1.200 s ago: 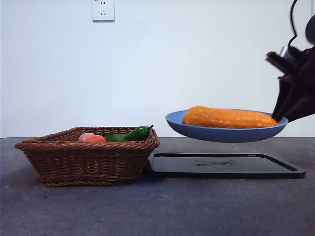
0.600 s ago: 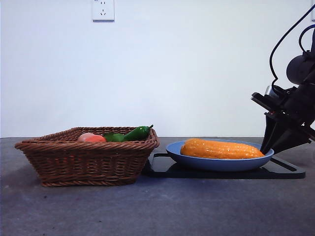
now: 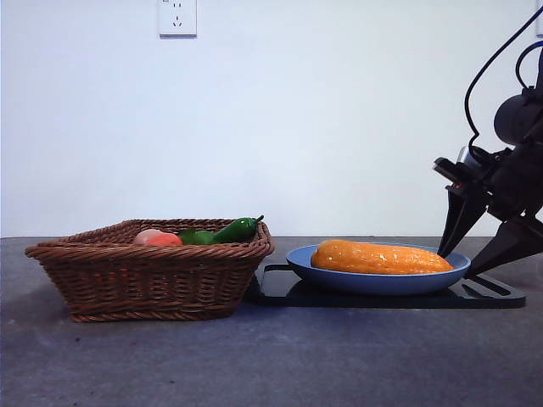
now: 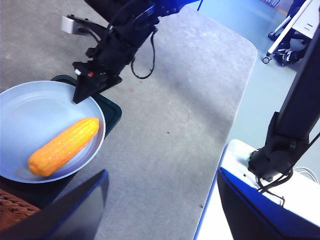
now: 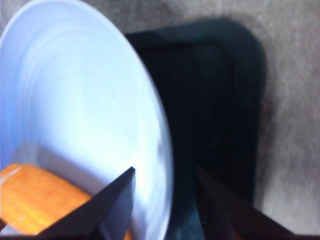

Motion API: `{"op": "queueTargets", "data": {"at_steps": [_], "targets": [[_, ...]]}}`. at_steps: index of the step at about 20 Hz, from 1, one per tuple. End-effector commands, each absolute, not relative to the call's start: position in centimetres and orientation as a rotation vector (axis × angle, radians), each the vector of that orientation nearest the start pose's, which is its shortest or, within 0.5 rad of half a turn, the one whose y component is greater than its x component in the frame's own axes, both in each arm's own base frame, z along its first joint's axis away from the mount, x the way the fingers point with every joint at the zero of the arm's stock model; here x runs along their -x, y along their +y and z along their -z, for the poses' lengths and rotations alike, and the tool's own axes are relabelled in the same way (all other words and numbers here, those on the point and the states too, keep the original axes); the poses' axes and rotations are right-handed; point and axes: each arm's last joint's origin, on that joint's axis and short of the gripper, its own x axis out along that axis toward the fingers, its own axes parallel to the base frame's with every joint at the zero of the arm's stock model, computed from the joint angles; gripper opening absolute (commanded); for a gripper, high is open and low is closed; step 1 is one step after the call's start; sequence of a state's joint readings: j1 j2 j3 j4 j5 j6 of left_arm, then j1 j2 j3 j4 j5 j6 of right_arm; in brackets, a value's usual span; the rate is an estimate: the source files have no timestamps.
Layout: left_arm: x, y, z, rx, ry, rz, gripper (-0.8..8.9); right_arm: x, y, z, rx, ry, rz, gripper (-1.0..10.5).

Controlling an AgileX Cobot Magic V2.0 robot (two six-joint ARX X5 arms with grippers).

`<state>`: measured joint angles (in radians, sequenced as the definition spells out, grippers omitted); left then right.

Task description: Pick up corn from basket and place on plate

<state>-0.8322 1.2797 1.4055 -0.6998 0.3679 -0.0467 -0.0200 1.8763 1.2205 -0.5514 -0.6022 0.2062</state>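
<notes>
The orange-yellow corn [image 3: 382, 256] lies lengthwise on the light blue plate [image 3: 373, 282], which rests on the black tray. My right gripper [image 3: 456, 263] is at the plate's right rim, open, one jaw above the rim and one outside it. In the right wrist view that gripper [image 5: 165, 170] straddles the plate [image 5: 75, 100] edge without pinching it, with the corn [image 5: 30, 200] close by. The left gripper [image 4: 160, 210] hangs open high above the table and holds nothing; below it lie the corn [image 4: 64, 146] and plate [image 4: 30, 105]. The brown wicker basket [image 3: 153, 275] stands to the left.
A green pepper [image 3: 237, 229] and a small pinkish-orange fruit [image 3: 157, 238] lie in the basket. The flat black tray [image 3: 492, 297] reaches past the plate on the right and nearly touches the basket. A white wall with a socket [image 3: 177, 17] closes the back.
The plate with the corn came down from mid-air onto the black tray. The right gripper then let go of the rim and its jaws spread.
</notes>
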Motion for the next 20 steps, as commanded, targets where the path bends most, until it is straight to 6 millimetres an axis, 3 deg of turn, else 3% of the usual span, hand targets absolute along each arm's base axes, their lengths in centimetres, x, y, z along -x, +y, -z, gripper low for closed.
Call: {"op": "queueTargets", "data": {"at_steps": [1,5,9,12,16,20], "targets": [[-16.7,-20.0,-40.3,-0.099,0.587,1.161,3.52,-36.0,0.4,-19.8,-0.519,1.137,-0.406,2.0],[-17.1,-19.8,-40.3,-0.116,0.574,1.098,3.52,-33.0,0.2,-25.8,-0.455,1.013,-0.44,2.0],[-17.7,-19.3,-40.2,-0.117,0.571,1.04,3.52,-27.1,1.9,-32.0,-0.323,0.904,-0.542,2.0],[-18.0,-18.9,-40.2,-0.111,0.572,1.021,3.52,-22.4,3.6,-35.5,-0.264,0.823,-0.624,2.0],[-18.0,-18.9,-40.1,-0.123,0.585,1.02,3.48,-17.4,4.9,-37.1,-0.195,0.804,-0.678,2.0],[-18.2,-19.0,-39.1,-0.164,0.646,1.019,2.66,-14.6,5.6,-35.6,-0.133,0.803,-0.698,1.6]]}}
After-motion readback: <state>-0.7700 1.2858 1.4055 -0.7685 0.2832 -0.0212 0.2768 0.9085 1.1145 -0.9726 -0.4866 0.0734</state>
